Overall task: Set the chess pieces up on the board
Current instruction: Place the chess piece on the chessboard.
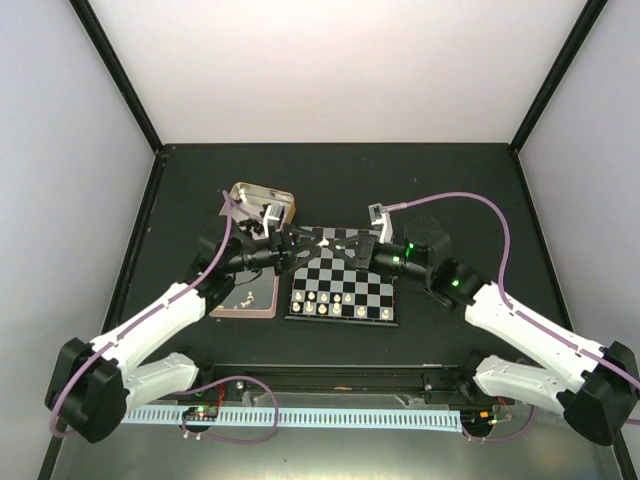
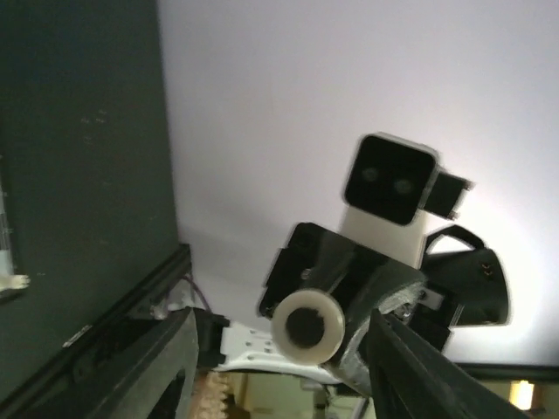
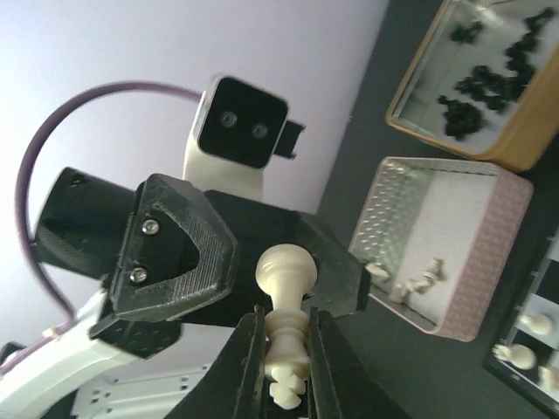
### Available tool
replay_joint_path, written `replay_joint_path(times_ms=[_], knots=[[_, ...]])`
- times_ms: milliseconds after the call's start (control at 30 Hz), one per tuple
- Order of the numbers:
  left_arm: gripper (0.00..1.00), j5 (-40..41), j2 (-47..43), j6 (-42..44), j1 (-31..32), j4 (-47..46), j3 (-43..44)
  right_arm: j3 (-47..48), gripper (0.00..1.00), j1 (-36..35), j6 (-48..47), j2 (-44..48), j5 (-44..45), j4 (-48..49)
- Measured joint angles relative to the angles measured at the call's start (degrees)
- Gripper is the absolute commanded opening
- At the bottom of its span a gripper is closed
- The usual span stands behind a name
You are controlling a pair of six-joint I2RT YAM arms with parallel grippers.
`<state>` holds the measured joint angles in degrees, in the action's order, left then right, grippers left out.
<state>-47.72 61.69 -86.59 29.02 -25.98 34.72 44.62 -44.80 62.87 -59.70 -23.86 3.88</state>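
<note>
Dark table (image 1: 450,180) inside white-walled booth.
Plain white walls (image 1: 340,60) at back and both sides, black corner posts (image 1: 115,75) slanting up from the far table corners, dark rail (image 1: 330,376) along near edge, soft even light.

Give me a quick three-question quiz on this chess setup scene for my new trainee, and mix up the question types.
1. True or false: the right fingers grip a black piece.
2. Which tin holds the loose black pieces? A) the gold tin B) the pink tin
3. Fill in "near" or "far": in the top view, the row of white pieces standing on the board lines its ____ edge.

Key:
1. False. It is a cream-white piece.
2. A
3. near
</note>
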Motion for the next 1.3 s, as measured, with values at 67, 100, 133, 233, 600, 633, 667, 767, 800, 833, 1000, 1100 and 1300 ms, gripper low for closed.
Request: replay_joint_path(times_ms=[67,100,133,233,600,633,667,767,800,833,1000,1100,1300], knots=[[0.63,1.8,-1.8,4.3,-0.1,6.8,0.1,1.2,0.04,0.0,-3.6,0.3,1.2,-4.3],[0.64,2.8,-2.6,6.4,-0.2,9.7,0.2,2.0,0.04,0.0,-5.6,0.3,1.9,-6.8],[0.65,4.0,-3.4,8.3,-0.3,12.9,0.3,2.8,0.03,0.0,-7.8,0.3,2.8,-9.5],[0.65,9.2,-6.2,15.9,-1.7,23.6,0.5,5.7,0.02,0.0,-15.1,-0.5,5.7,-19.0],[0.67,32.9,-13.0,36.3,-3.2,48.1,2.4,14.6,0.02,-5.0,-34.5,-17.4,14.9,-47.3],[0.67,34.4,-13.2,37.6,-3.2,49.2,2.8,15.2,0.02,-5.6,-35.7,-18.9,15.5,-49.1],[0.67,35.4,-13.3,38.4,-3.2,49.8,3.0,15.6,0.02,-5.9,-36.6,-20.2,16.0,-50.3],[0.67,37.7,-13.3,40.4,-3.3,51.4,3.5,17.1,0.02,-6.1,-39.1,-23.9,18.0,-54.0],[0.67,38.0,-13.3,40.9,-3.4,51.7,3.5,17.6,0.02,-6.1,-39.8,-25.0,18.4,-54.8],[0.67,38.4,-13.3,41.4,-3.5,52.2,3.6,17.8,0.03,-6.1,-40.1,-25.6,18.6,-55.1],[0.67,39.2,-12.7,43.0,-3.5,53.3,3.7,18.9,0.05,-7.5,-42.0,-27.3,18.7,-56.9],[0.67,39.4,-12.1,43.4,-3.6,53.7,3.7,19.2,0.06,-8.3,-42.4,-28.6,18.6,-57.0],[0.67,39.4,-11.7,43.9,-3.6,54.2,3.7,19.3,0.08,-9.3,-42.7,-31.8,17.7,-56.8]])
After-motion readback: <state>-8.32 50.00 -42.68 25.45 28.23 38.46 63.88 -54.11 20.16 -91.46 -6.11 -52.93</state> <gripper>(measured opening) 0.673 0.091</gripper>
